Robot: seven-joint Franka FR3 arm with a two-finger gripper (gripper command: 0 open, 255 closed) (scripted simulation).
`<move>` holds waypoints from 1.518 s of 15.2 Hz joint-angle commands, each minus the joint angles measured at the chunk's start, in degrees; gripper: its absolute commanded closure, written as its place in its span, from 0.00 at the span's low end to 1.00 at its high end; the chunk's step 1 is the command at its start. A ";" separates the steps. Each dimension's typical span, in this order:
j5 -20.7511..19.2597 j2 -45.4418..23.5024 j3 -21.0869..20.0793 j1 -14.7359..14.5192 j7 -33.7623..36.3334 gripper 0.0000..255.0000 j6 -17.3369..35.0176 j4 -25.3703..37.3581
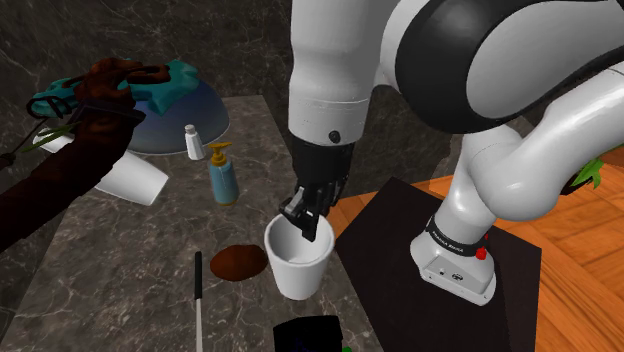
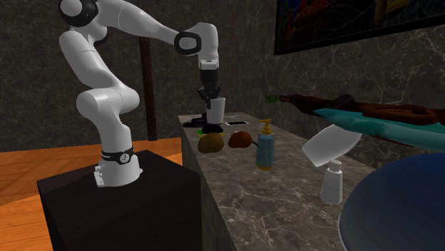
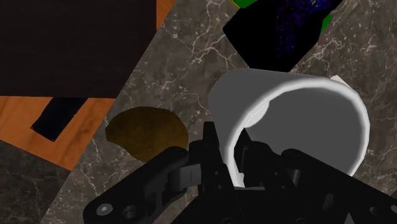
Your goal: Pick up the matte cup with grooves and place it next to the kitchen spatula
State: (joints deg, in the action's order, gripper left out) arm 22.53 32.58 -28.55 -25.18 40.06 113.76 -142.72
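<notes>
Seemingly the grasp is the step in hand: the gripper (image 1: 306, 220) points down onto the white cup (image 1: 298, 268), which stands at the near right of the stone counter (image 1: 120, 270) in the shoulder view, just right of a brown lump (image 1: 238, 262). One finger sits inside the cup and the other outside, and the two appear pinched on its wall. Whether the cup's base rests on the counter or hangs just clear of it, I cannot tell.

The next move, I judge, calls for a straight lift and a short carry toward the shoulder view's left. There lies a thin black-and-white stick (image 1: 198, 300) that I take for the spatula; its near end is cut off.

No grooves show on the cup. A second white cup (image 1: 135, 180) lies tilted farther left, so the choice is hard to confirm.
</notes>
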 commanded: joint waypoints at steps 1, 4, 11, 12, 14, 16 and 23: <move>0.26 -0.51 -0.40 -0.02 -0.20 1.00 1.67 -1.11; 0.70 -1.40 -1.08 -0.08 -0.43 1.00 4.23 -2.79; 1.65 -4.17 -2.79 -0.12 -0.92 1.00 10.49 -6.32; 1.78 -4.64 -3.05 -0.11 -0.98 1.00 11.42 -6.78; 2.00 -5.67 -3.57 -0.07 -1.09 1.00 13.30 -7.65; 2.15 -6.48 -3.96 -0.03 -1.16 1.00 14.72 -8.27; 2.15 -6.48 -3.96 -0.03 -1.16 1.00 14.72 -8.27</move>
State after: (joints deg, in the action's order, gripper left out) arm 24.68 26.09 -32.52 -25.21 38.90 128.47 -151.00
